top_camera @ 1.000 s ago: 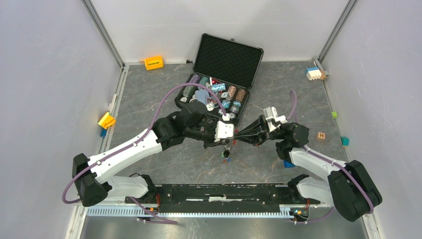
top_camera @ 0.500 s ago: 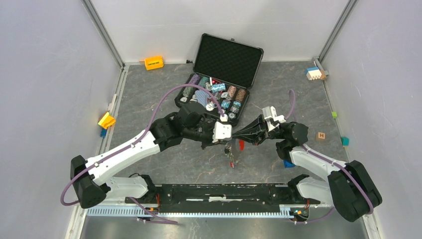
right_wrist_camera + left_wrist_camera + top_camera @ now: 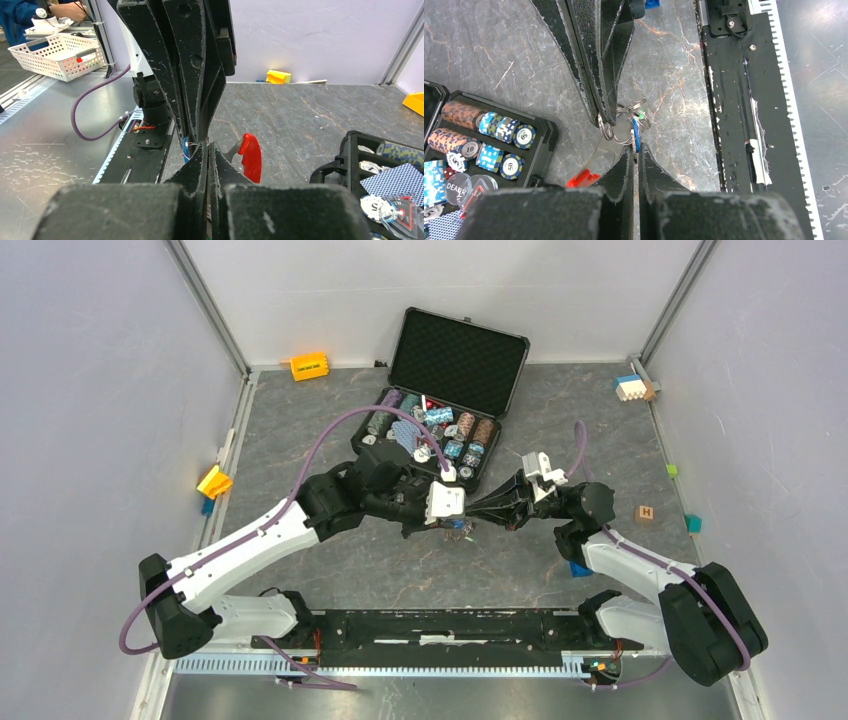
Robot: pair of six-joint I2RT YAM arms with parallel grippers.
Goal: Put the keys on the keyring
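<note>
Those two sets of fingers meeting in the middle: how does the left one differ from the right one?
The left fingers pinch a blue-capped key; the right fingers pinch the keyring by its thin metal ring. The left fingers reach in from the left, the right fingers from the opposite side, tips nearly meeting. Both sets are shut and held above the table.

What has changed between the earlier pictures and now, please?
The left gripper has closed on the blue-capped key, and the bunch that dangled below the grippers now hangs closer to them. The right gripper stayed shut on the keyring; the chip case has not moved.
</note>
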